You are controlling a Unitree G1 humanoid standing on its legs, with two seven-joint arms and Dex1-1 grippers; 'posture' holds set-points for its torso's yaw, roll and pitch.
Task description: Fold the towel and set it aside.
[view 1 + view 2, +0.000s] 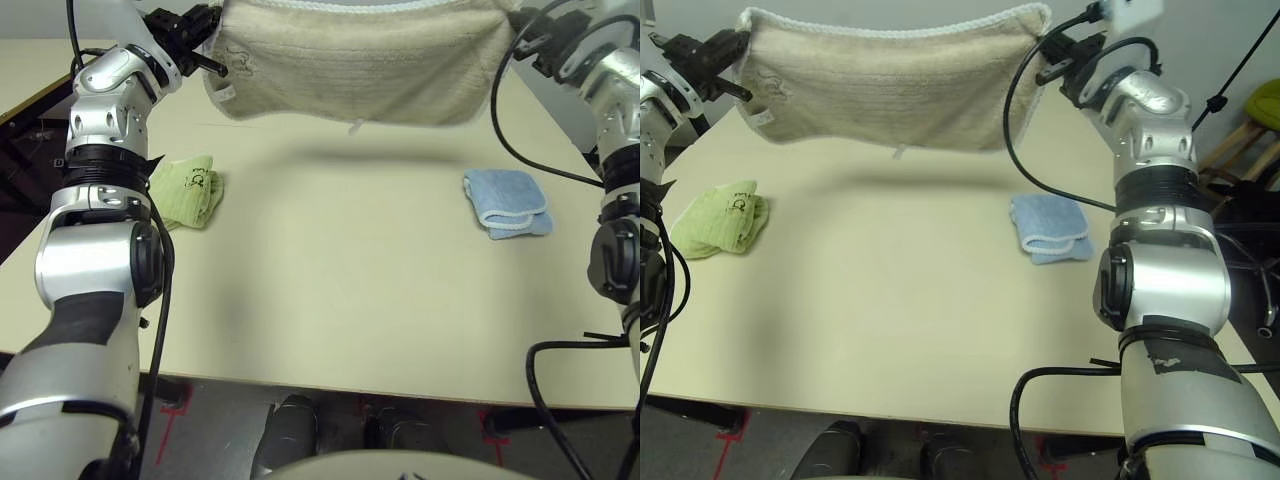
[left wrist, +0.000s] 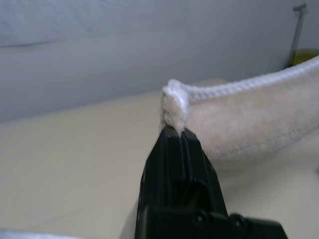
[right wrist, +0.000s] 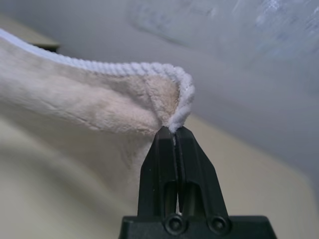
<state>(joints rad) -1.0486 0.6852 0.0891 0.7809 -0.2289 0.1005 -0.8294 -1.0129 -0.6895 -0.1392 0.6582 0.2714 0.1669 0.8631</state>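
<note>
1 counter (image 1: 330, 330), cream, plain; grey wall behind it. 1 towel (image 1: 890, 85), beige w/ white edging, hangs stretched in the air above the counter's far part, not touching it, sagging in the middle. 2 small folded cloths on the counter under the towel: 1 green cloth (image 1: 188, 190) below its left end, 1 blue cloth (image 1: 508, 203) below its right end, wide bare room btwn them and toward the near edge. Left end effector (image 2: 175, 130) clamped on the towel's left top corner; right end effector (image 3: 173, 130) clamped on its right top corner.
</note>
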